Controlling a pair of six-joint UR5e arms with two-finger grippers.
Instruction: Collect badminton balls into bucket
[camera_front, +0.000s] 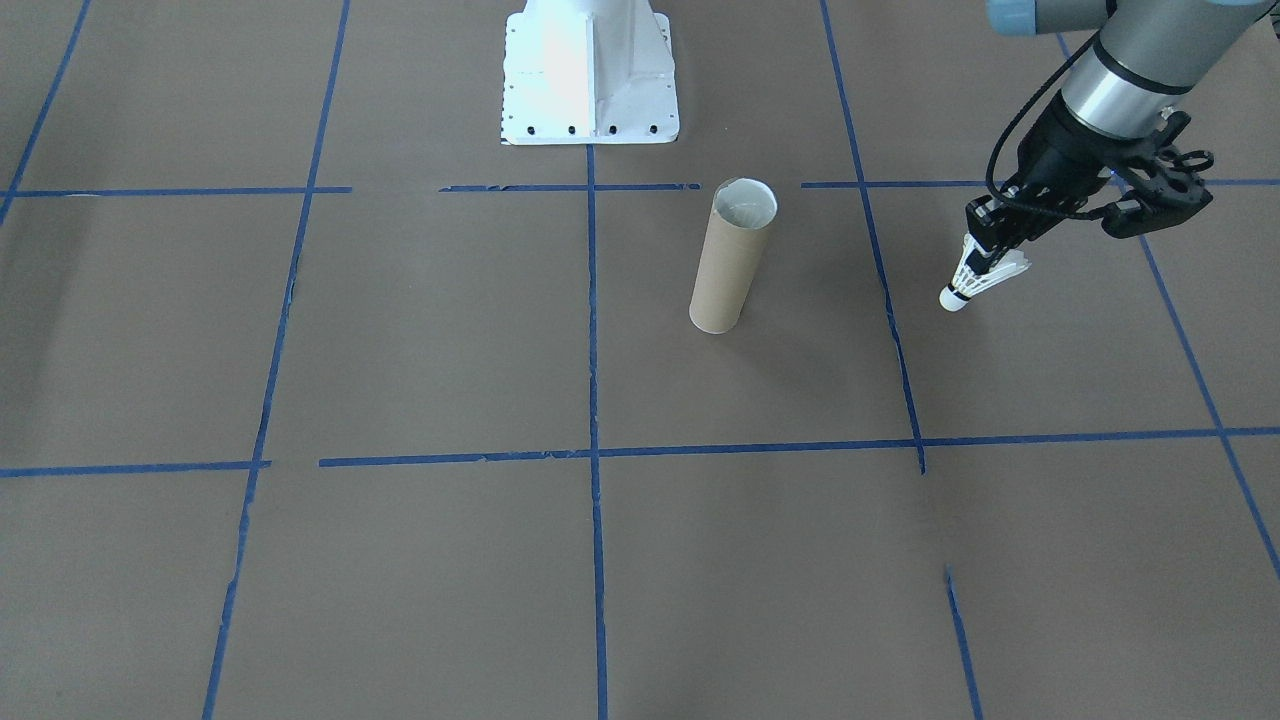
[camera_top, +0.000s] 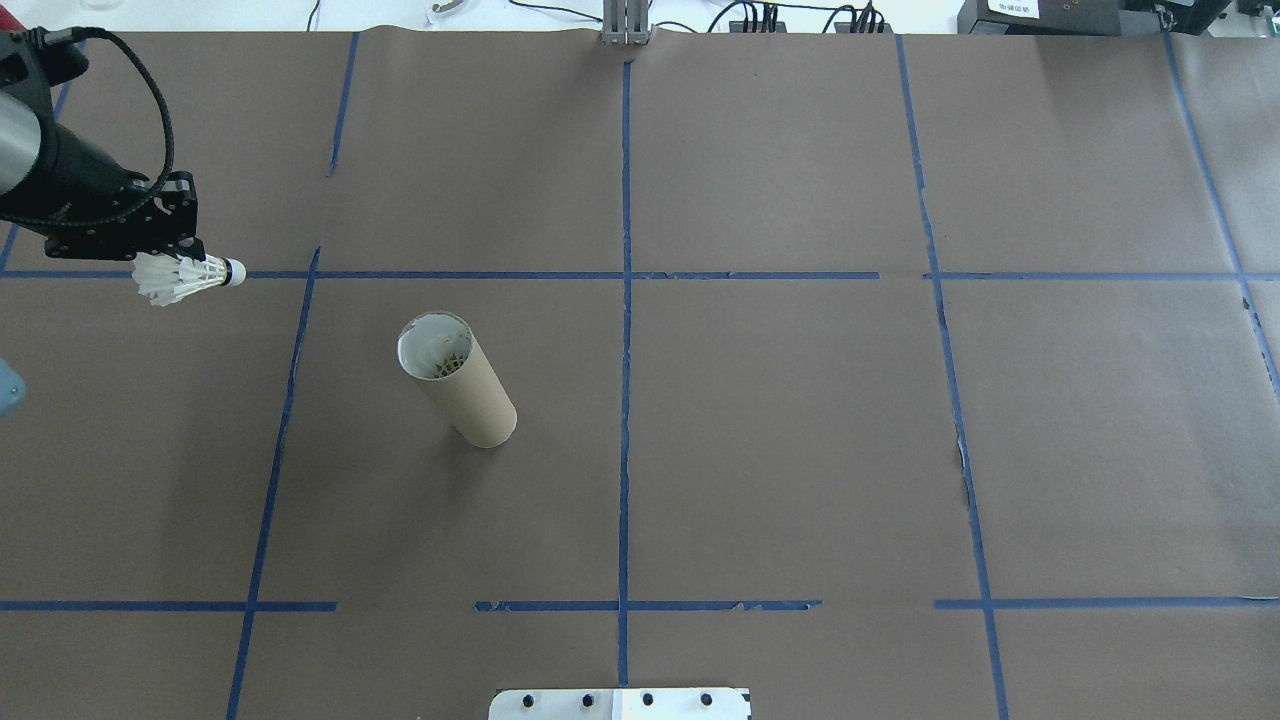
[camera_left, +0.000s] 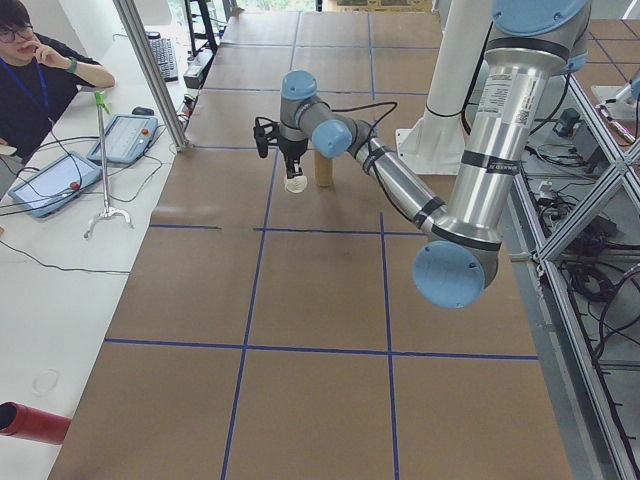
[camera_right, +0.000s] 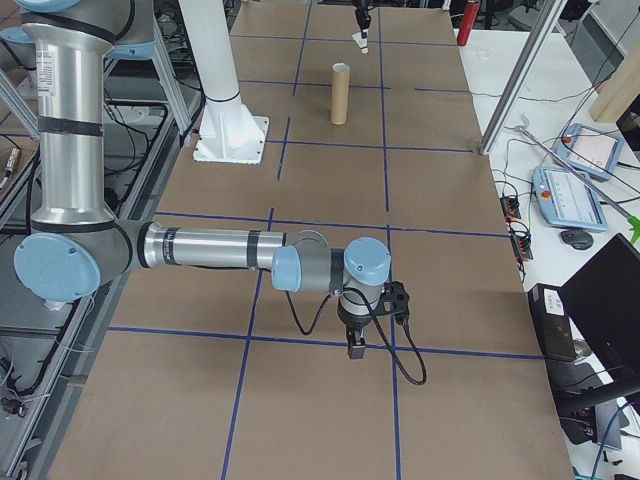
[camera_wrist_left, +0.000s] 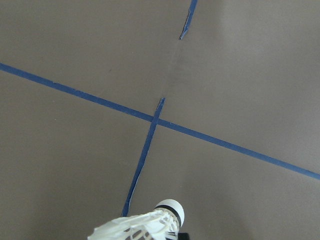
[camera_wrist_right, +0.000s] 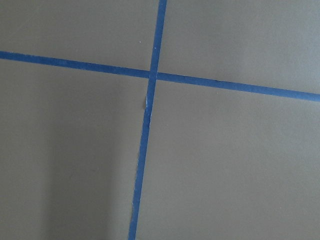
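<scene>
Left gripper (camera_front: 985, 262) clamped on shuttlecock (camera_front: 978, 278) skirt, cork down. To be centred above bucket (camera_front: 733, 257) mouth before release. Right gripper (camera_right: 355, 350): aperture indeterminable.

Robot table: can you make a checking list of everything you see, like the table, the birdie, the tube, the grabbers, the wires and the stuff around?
Surface: brown paper-covered table with a grid of blue tape lines; some tape ends torn.
Job's things: shuttlecock held off the table, cork tip angled down; cardboard tube upright, mouth open, white feathers visible inside from overhead.
Clutter: nothing seen.
Grippers: left gripper shut on the shuttlecock's skirt, beside the tube, not over it; right gripper high over bare table, state unclear.
Cables: black cable looped along the left wrist.
Surroundings: seated person, tablets, white robot base.
</scene>
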